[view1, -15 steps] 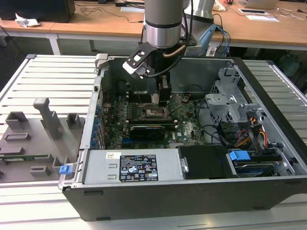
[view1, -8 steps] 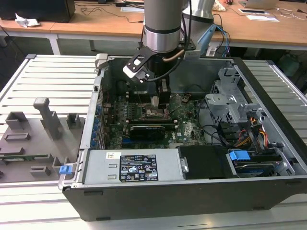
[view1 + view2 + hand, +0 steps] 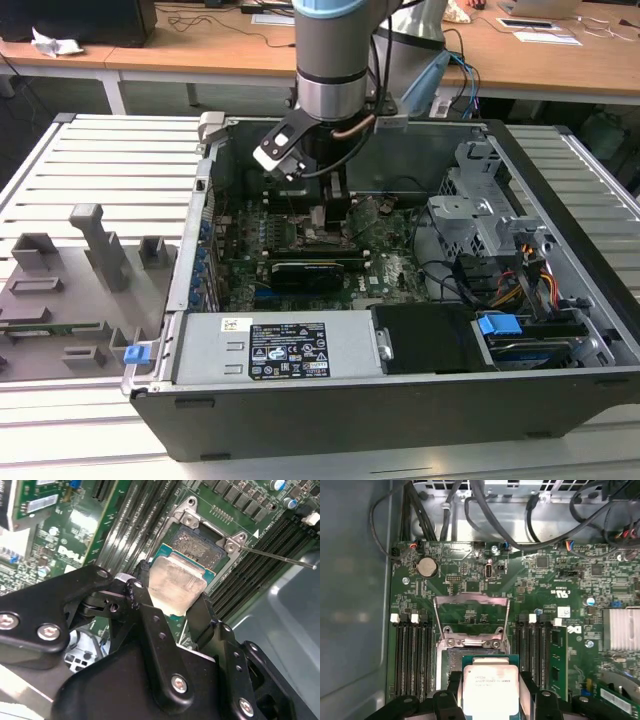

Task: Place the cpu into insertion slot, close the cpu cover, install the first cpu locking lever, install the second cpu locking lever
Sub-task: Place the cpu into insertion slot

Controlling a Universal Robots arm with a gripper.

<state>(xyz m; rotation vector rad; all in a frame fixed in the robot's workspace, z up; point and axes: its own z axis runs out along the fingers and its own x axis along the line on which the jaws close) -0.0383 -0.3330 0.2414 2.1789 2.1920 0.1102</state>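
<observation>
I see the open computer case [image 3: 400,410] on the slatted desk [image 3: 100,160], with the motherboard [image 3: 545,575] inside. My hand [image 3: 172,592] is clenched on the cpu [image 3: 177,580], holding it just over the uncovered insertion slot [image 3: 200,544].

Silver-topped cpu [image 3: 175,585] hovers partly over the dark insertion slot [image 3: 197,542].

Bright even light, glare on cpu [image 3: 175,587]
</observation>
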